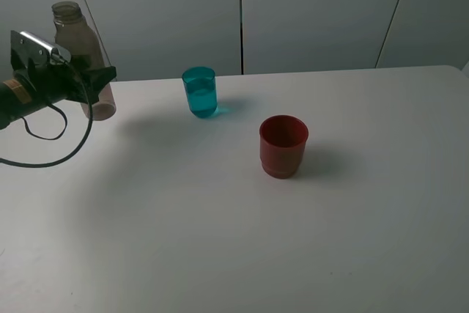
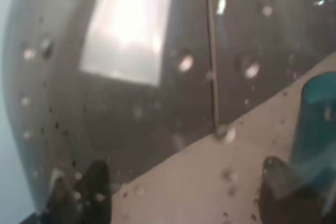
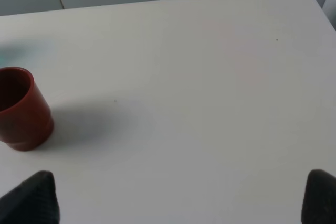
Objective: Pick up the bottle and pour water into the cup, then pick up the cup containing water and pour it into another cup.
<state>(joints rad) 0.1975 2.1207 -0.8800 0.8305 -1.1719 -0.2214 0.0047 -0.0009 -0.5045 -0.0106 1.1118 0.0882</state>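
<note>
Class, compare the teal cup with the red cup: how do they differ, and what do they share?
The teal cup is translucent; the red cup is opaque. The teal cup is slimmer; the red cup is wider, with a stepped base. The teal cup holds water; the red cup looks empty. Both stand upright on the table.

On the tabletop (image 1: 366, 218) the cup (image 1: 199, 91) stands toward the back, left of centre. The other cup (image 1: 283, 146) sits in front of it and to its right, apart. Far left of both, the bottle (image 1: 73, 38) is in the left hand (image 1: 95, 78).
</note>
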